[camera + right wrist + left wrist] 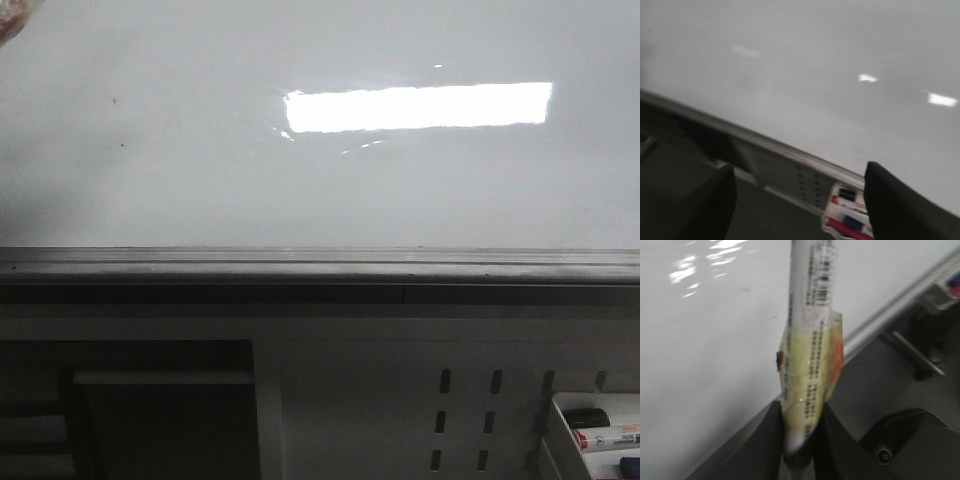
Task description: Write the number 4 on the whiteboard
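Whiteboard (200, 180) is blank: no number 4 on it yet, only a few tiny specks near the left edge and a bright light glare toward the upper right.

Left gripper (799, 440) is pinching a marker (810, 315) low on the barrel, over a taped-on yellowish wrap (812, 375); the tip is out of frame, so can't tell if it's capped or how near the board it is. Right gripper (795, 200) is spread wide w/ nothing in it, hanging near the board's bottom edge.

Risks, as I judge them:
- Grip sits on tape, not bare barrel, so the marker could slip or tilt under pressing force and make wobbly strokes.
- Too little pressure means a faint line; too much means skid on the glossy face.
- Metal rail (320, 262) along the bottom edge: the pen or fingers could catch it if strokes start low.
- Marker tray (595, 425) at the bottom right corner sits just by the right gripper.

Room: board centre and upper area are wide open, so start high and away from the rail.
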Controlling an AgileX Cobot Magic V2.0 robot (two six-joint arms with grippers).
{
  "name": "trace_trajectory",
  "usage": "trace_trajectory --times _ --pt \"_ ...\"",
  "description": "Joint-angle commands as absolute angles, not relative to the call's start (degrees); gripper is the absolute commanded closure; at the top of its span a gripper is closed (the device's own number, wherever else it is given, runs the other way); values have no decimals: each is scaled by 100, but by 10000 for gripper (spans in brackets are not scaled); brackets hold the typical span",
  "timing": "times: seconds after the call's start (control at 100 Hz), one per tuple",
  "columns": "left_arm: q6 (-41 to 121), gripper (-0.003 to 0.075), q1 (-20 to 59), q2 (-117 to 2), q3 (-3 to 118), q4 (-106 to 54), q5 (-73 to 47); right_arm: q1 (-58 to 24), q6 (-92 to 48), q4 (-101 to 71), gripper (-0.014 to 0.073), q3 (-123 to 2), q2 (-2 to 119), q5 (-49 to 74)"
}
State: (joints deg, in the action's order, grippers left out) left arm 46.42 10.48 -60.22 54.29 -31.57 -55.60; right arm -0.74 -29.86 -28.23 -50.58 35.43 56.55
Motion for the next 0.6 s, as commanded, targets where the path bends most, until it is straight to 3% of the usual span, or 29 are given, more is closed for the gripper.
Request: trace_trajectory --times 0.0,0.13,0.28,0.59 --pt "5543 741 1057 -5950 5648 -4270 -5935 -50 -4396 -4111 116 -5510 4061 6022" --pt "5834 741 1401 -5963 5648 -4348 -6092 -79 -5804 -4909 116 -5929 4795 6908" --pt "5896 741 2178 -5963 5648 -4265 -5921 -415 -6738 -5119 116 -6312 5301 7137" --pt "5419 741 3665 -6470 6061 -3735 -5684 -1914 -6678 -4658 127 -7092 6177 7117"
